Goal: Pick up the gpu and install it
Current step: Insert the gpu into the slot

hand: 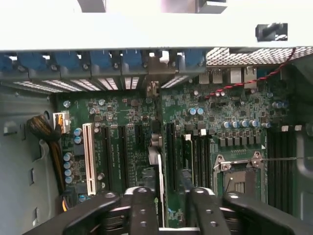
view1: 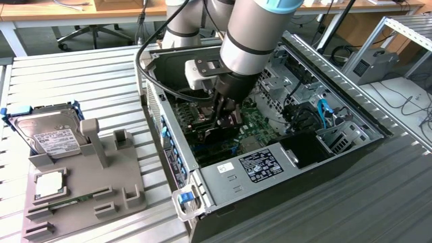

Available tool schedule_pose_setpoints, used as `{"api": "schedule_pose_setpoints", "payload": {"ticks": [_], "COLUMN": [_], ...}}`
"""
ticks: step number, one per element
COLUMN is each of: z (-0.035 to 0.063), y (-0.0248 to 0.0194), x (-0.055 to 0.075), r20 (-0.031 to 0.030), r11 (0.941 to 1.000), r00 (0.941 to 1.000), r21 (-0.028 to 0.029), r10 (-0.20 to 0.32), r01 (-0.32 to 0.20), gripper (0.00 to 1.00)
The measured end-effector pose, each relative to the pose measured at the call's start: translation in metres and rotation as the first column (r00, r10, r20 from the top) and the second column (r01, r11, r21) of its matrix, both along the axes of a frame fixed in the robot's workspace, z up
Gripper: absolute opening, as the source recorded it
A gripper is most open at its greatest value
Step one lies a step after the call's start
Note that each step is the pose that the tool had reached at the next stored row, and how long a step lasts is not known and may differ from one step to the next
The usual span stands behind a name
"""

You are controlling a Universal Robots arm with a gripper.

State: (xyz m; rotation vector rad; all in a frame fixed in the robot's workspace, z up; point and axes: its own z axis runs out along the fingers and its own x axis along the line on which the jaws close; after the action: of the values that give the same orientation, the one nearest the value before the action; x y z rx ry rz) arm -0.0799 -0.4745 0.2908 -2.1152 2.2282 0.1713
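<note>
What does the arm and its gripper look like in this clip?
The arm is a thick silver-grey tube with a light blue joint cap and a black band. A white box-shaped camera mount sits at the wrist, and a black cable loops alongside. The gripper is black; in the wrist view its fingers are matte black with small screws.

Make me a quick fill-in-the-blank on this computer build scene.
1. The claw is inside the open computer ___.
2. The gpu sits edge-on above the green ___.
3. The grey fixture outside holds a silver hard ___.
Missing words: case; motherboard; drive.
</note>
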Motion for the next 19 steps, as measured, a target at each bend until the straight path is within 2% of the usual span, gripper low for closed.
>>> {"api": "schedule_pose_setpoints", "payload": {"ticks": [3, 5, 8, 11, 19], "z": [0.0, -0.0001, -0.0001, -0.0001, -0.0001], "y": [0.0, 0.0, 0.0, -0.0001, 0.0], "x": [0.008, 0.013, 0.022, 0.029, 0.03], "r20": [-0.0095, -0.018, -0.0305, -0.0395, -0.0403], "r11": [1.0, 1.0, 1.0, 1.0, 1.0], "r00": [1.0, 0.9998, 0.9995, 0.9992, 0.9992], "r21": [0.0, 0.0001, 0.0001, 0.0002, 0.0001], "r10": [0.0, 0.0, 0.0, 0.0, 0.0], "r01": [0.0, 0.0, 0.0, 0.0, 0.0], "gripper": [0.22, 0.11, 0.11, 0.11, 0.11]}}
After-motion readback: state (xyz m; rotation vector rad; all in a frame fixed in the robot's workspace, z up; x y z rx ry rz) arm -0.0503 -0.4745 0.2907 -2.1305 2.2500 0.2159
